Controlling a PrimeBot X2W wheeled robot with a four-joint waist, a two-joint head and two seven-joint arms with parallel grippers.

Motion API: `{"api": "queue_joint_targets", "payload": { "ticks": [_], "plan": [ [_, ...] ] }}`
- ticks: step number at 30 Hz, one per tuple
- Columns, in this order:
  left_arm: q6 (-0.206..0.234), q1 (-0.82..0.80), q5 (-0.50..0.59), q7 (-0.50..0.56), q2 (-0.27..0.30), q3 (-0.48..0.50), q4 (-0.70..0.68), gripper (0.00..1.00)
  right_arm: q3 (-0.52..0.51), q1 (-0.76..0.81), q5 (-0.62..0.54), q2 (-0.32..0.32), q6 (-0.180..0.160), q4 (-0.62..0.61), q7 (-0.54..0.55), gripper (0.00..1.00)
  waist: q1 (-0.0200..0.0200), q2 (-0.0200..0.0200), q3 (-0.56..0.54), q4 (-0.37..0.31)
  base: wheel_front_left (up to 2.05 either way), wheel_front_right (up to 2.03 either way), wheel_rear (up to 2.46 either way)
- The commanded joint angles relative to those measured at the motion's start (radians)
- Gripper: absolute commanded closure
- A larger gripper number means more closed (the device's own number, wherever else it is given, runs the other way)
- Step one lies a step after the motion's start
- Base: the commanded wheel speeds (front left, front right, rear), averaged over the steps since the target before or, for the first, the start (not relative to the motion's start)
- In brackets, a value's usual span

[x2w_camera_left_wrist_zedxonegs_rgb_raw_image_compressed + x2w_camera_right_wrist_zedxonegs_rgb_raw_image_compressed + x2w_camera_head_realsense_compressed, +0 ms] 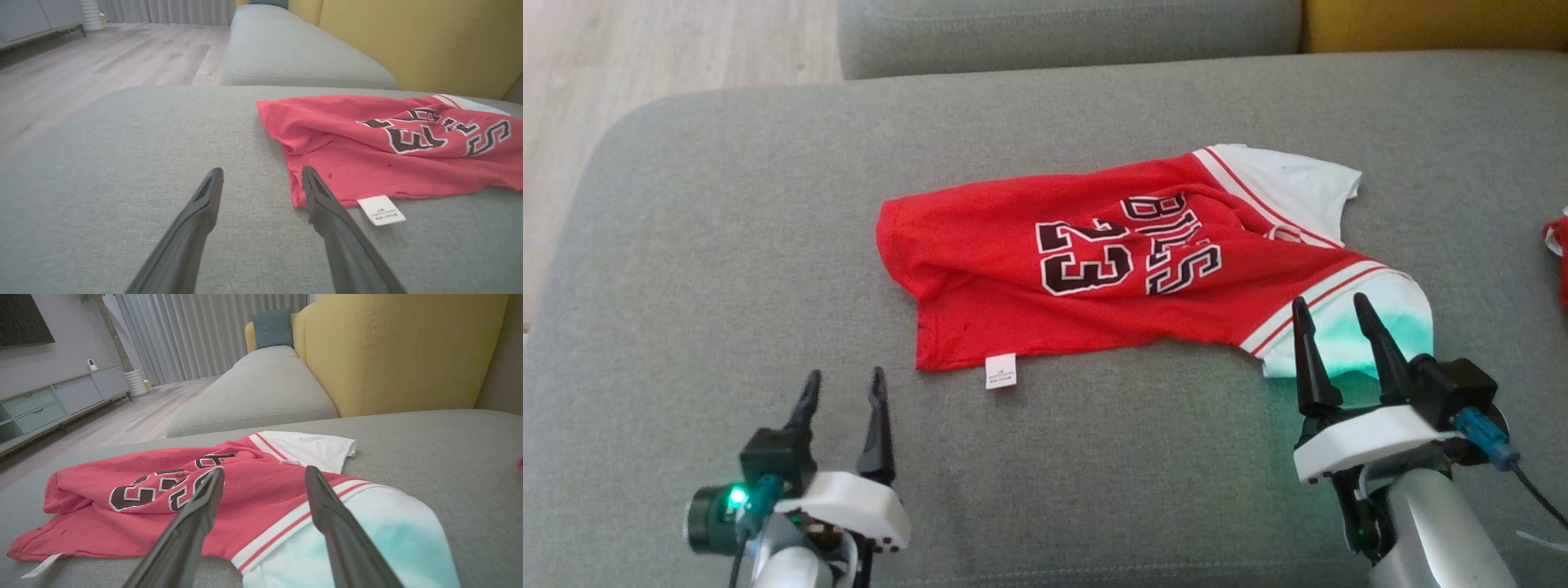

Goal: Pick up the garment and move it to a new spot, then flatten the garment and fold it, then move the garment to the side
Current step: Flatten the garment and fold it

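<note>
A red garment [1094,278] lies loosely spread, with some wrinkles, near the middle of a wide grey sofa cushion [727,245]. Its black, white-outlined letters and the number 23 face up, turned sideways in the head view. Its hem points toward the robot's left, and a small white hem tag [1001,370] sticks out onto the cushion at the near edge. At the garment's right end, two white parts edged with red and white stripes lie flat. The nearer one is tinted pale green by a light. The left gripper [845,374] sits low over bare cushion, near the garment's hem corner but apart from it. Its two dark fingers [196,220] are spread wide, with nothing between them and nothing held. The right gripper [1331,300] is at the garment's right end with its fingers [192,522] also spread wide. They point across the striped trim and the nearer white part. No cloth is pinched between them, and whether the tips touch the fabric cannot be told. A small piece of red cloth [1558,253] shows at the cushion's far right edge. A yellow backrest [388,355] rises behind the sofa, and pale wood floor [102,61] lies beyond.
</note>
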Motion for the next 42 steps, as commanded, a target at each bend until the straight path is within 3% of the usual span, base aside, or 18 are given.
{"api": "queue_joint_targets", "payload": {
  "ticks": [1, 12, 29, 30, 32, 33, 42],
  "plan": [
    [0.002, -0.032, -0.005, -0.005, 0.008, 0.017, -0.027, 0.0, 0.022, -0.025, 0.002, 0.002, -0.001, -0.026, -0.011, 0.0, 0.0, -0.0001, 0.01, -0.005, 0.0, 0.0, 0.0],
    [-0.008, -0.111, -0.076, -0.005, 0.008, -0.04, 0.061, 0.0, 0.023, -0.064, -0.003, 0.002, -0.001, -0.023, -0.011, 0.0, 0.0, -0.0001, 0.086, -0.071, 0.0, 0.0, 0.0],
    [0.01, -0.215, -0.075, -0.005, 0.008, 0.009, 0.216, 0.02, -0.026, -0.101, 0.009, 0.002, -0.001, -0.059, -0.011, 0.0, 0.0, -0.0001, 0.188, -0.158, 0.0, 0.0, 0.0],
    [0.009, -0.215, -0.076, -0.005, 0.008, 0.009, 0.22, 0.2, -0.031, -0.102, 0.009, 0.002, -0.001, -0.059, -0.011, 0.0, 0.0, -0.0001, 0.19, -0.159, 0.0, 0.0, 0.0],
    [0.007, -0.215, -0.075, -0.005, 0.008, 0.004, 0.227, 0.96, -0.043, -0.103, 0.007, 0.002, -0.001, -0.059, -0.011, 0.0, 0.0, -0.0001, 0.193, -0.159, 0.0, 0.0, 0.0],
    [0.005, -0.214, -0.075, -0.005, 0.008, 0.0, 0.23, 1.0, -0.05, -0.103, 0.005, 0.002, -0.001, -0.058, -0.011, 0.0, 0.0, -0.0001, 0.193, -0.157, 0.0, 0.0, 0.0],
    [0.007, -0.193, -0.085, -0.005, 0.008, -0.02, 0.214, 1.0, -0.108, -0.074, -0.022, 0.002, -0.001, 0.002, -0.011, 0.0, 0.0, -0.0001, 0.182, -0.14, 0.0, 0.0, 0.0]
  ]
}}
